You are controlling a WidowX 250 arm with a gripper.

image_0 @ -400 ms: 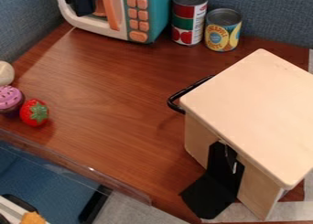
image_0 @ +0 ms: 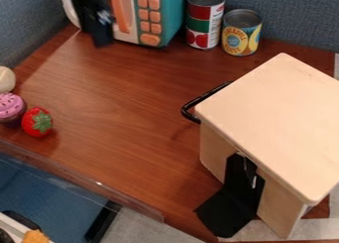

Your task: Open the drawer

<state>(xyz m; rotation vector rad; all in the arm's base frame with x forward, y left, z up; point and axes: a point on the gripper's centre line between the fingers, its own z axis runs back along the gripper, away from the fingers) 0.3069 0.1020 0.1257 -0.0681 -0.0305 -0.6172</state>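
The black gripper (image_0: pixel 100 34) hangs at the upper left in front of the toy microwave, well to the left of and behind the wooden drawer box. That pale box (image_0: pixel 275 123) stands on the right of the table. A black handle (image_0: pixel 190 108) sticks out from its left side, and the drawer front below it is hidden under the box's top. Between gripper and handle lies a wide stretch of table.
The teal microwave (image_0: pixel 171 14) and two cans (image_0: pixel 204 20) (image_0: pixel 242 32) line the back. A toy strawberry (image_0: pixel 37 122) and a cupcake (image_0: pixel 11 108) sit at the left. A clear rim (image_0: pixel 99 184) runs along the front; a black bracket (image_0: pixel 228 207) leans at the box.
The gripper has come further into view at the upper left, moving down and slightly right in front of the microwave. The box and its handle have not moved.
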